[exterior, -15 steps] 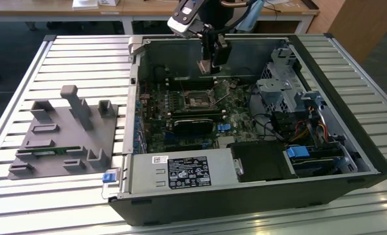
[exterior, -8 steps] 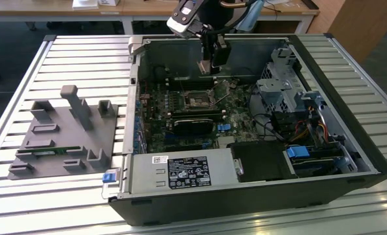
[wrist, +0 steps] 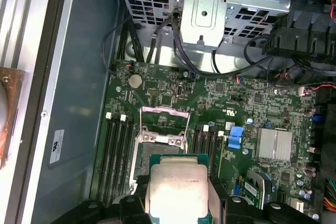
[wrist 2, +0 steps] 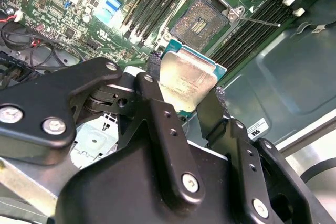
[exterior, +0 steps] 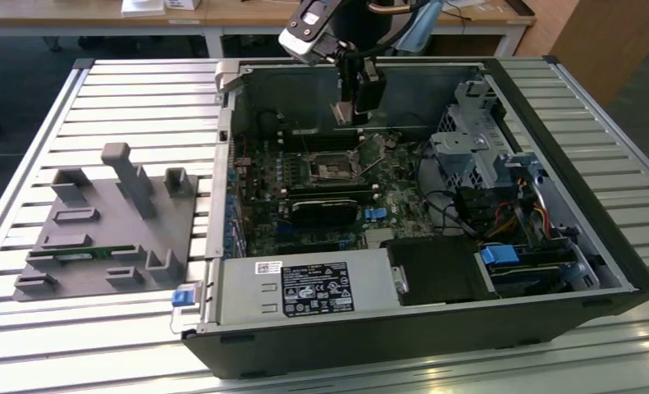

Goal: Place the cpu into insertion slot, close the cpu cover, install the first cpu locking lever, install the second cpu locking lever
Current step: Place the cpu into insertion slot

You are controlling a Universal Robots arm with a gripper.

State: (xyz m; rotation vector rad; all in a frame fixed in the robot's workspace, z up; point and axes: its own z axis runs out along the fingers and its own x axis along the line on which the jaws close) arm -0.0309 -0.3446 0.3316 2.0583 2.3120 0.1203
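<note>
My gripper (wrist 2: 185, 80) is shut on the cpu (wrist 2: 188, 77), a thin square chip with a silvery top and a green edge, held by two opposite sides. In the exterior view the gripper (exterior: 353, 121) hangs inside the open computer case, above the motherboard and a little behind the insertion slot (exterior: 334, 168). In the second wrist view the insertion slot (wrist 2: 202, 22) lies open and bare, its dark centre showing, apart from the chip. In the first wrist view the cpu (wrist: 177, 190) hides part of the slot, and the cpu cover (wrist: 164, 115) stands flipped open beyond it. A thin lever rod (wrist 2: 261, 22) sticks out beside the socket.
Long black memory slots (wrist: 118, 148) flank the socket on both sides. A silver drive cage (exterior: 468, 144) and cables fill the case on the exterior view's right, the power supply (exterior: 302, 289) sits at the front. A grey fixture (exterior: 105, 222) stands on the slatted table at the exterior view's left.
</note>
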